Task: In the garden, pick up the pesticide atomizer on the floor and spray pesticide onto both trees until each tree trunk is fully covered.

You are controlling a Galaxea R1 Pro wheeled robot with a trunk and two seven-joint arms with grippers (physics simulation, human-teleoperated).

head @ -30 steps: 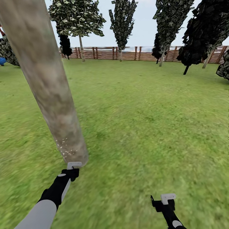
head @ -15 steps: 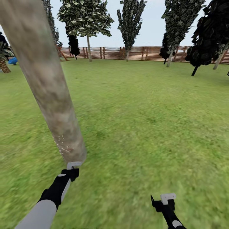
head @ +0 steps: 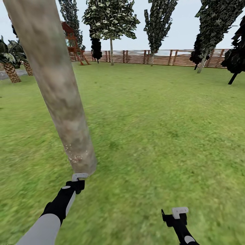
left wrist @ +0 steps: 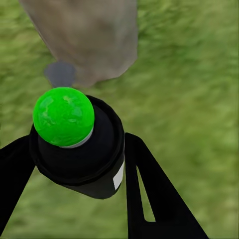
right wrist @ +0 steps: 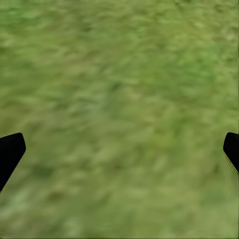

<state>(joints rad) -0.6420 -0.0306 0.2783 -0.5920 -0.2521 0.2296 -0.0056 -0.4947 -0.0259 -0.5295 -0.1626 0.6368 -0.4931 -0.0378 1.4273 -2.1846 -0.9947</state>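
Green lawn (head: 160, 129) runs far back to a brown slatted fence (head: 163, 57), dark conifers along it, a palm (head: 10, 66) and a red playset (head: 71, 39) far left. Near left, a mottled beige-grey tree trunk (head: 58, 88) leans across the head view; a patch of small white specks near its base looks like spray, hard to confirm. A second slim-trunked tree (head: 111, 51) stands far back by the fence.

Left gripper (left wrist: 79, 164) sits just before the trunk base, its black fingers (left wrist: 144, 194) clamped on either side of the pesticide atomizer (left wrist: 77, 149), a dark bottle whose cap reads bright green here. Nozzle faces the trunk foot.

Right gripper (right wrist: 119, 149) hangs over bare grass near right, jaws spread wide, holding nothing.

Step in hand, by my judgement: coating this trunk. Only the low part seems speckled, so to do it well keep the nozzle square to the bark, stay close, sweep upward and around, and hold the grip firm so the bottle doesn't tilt.
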